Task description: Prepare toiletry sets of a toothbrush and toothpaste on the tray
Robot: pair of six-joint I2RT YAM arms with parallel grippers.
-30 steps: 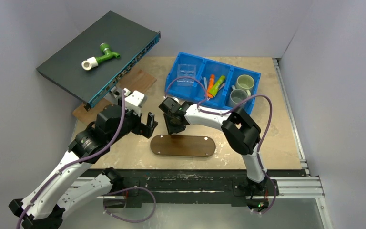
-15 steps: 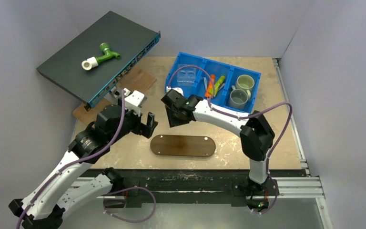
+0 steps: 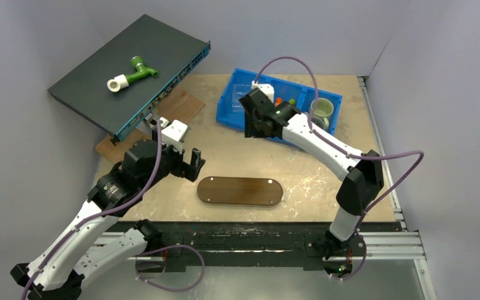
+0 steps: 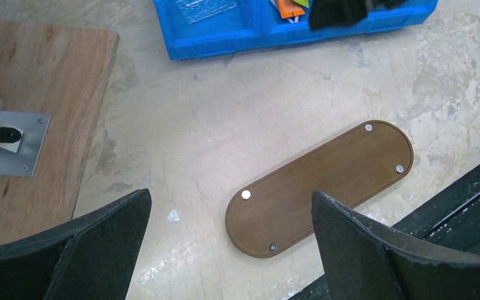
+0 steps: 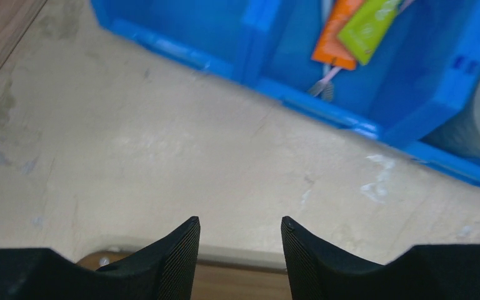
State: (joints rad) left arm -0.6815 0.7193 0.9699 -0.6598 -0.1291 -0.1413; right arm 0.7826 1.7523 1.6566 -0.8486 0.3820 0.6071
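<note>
The dark-brown oval tray (image 3: 240,190) lies bare at the table's front middle; it also shows in the left wrist view (image 4: 320,188). The orange tube (image 5: 335,32) and lime-green tube (image 5: 369,30) lie in the middle compartment of the blue bin (image 3: 230,114), with a toothbrush head (image 5: 322,89) poking out below them. My right gripper (image 3: 255,130) is open and empty above the bin's near wall, over the table just in front of it (image 5: 240,225). My left gripper (image 3: 195,164) is open and empty, left of the tray (image 4: 231,212).
Two pale mugs (image 3: 322,109) stand in the bin's right compartment, clear packets (image 4: 206,9) in its left one. A rectangular wooden board (image 4: 34,119) lies at the left under a tilted dark network switch (image 3: 125,69) carrying a green-and-white fitting (image 3: 131,72).
My right arm has swung back and right, from just above the tray's left end up to the blue bin's near wall. The left arm has stayed put.
</note>
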